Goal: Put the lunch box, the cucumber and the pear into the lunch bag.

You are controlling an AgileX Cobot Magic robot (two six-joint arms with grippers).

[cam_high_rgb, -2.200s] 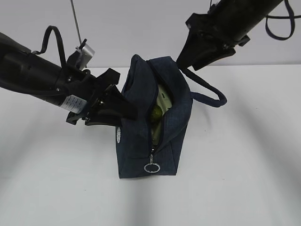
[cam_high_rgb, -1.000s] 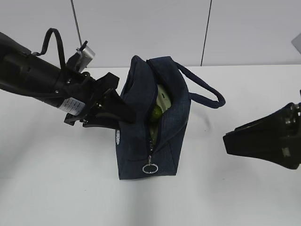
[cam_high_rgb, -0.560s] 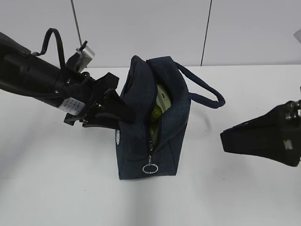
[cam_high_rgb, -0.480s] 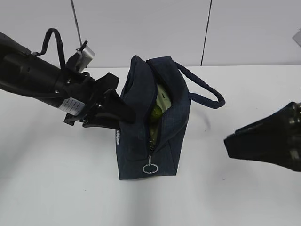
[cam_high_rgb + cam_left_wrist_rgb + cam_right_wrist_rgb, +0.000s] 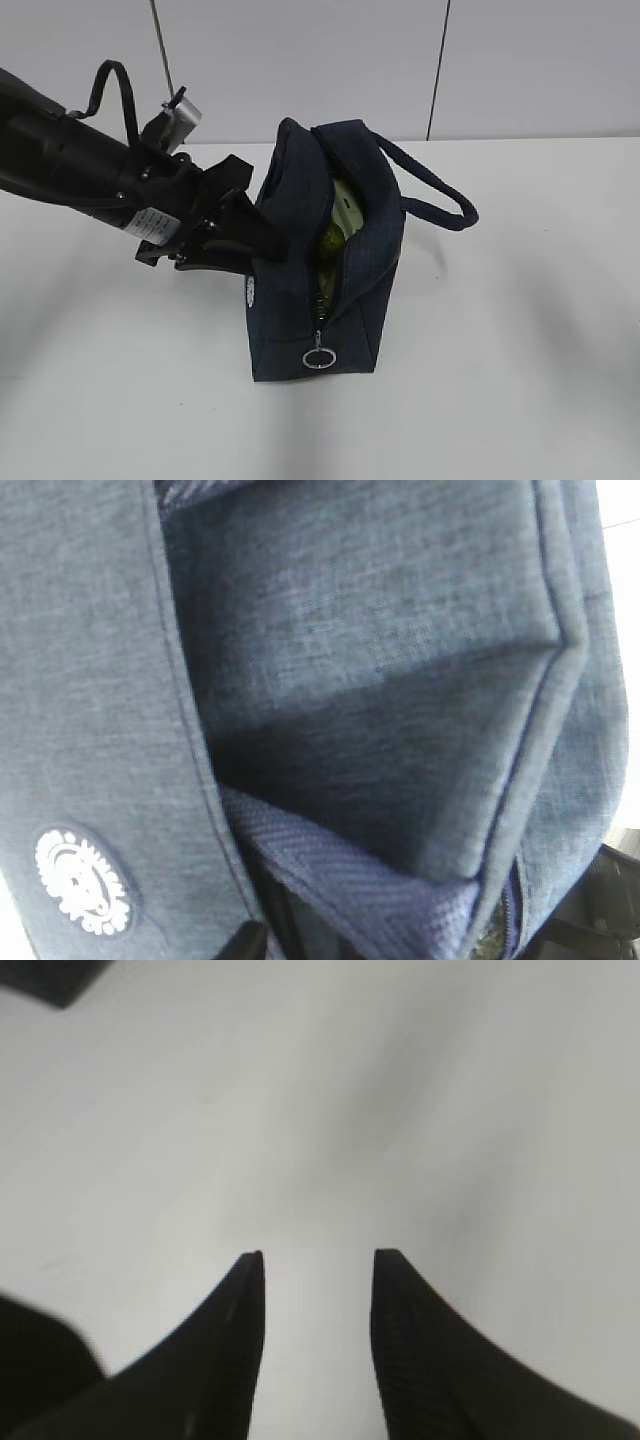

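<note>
The dark navy fabric lunch bag (image 5: 325,270) with looped handles stands upright mid-desk, zip parted. Inside show the pale sage-green lid of the lunch box (image 5: 347,212) and a yellow-green rounded fruit, probably the pear (image 5: 331,238); the cucumber cannot be seen. The left gripper (image 5: 262,240) pinches the bag's left side fabric, holding the mouth open, while the right gripper (image 5: 315,1290) hangs spread and empty over bare desk. Packing looks near complete, and the next move is likely closing the right gripper while the left keeps hold of the bag wall.
</note>
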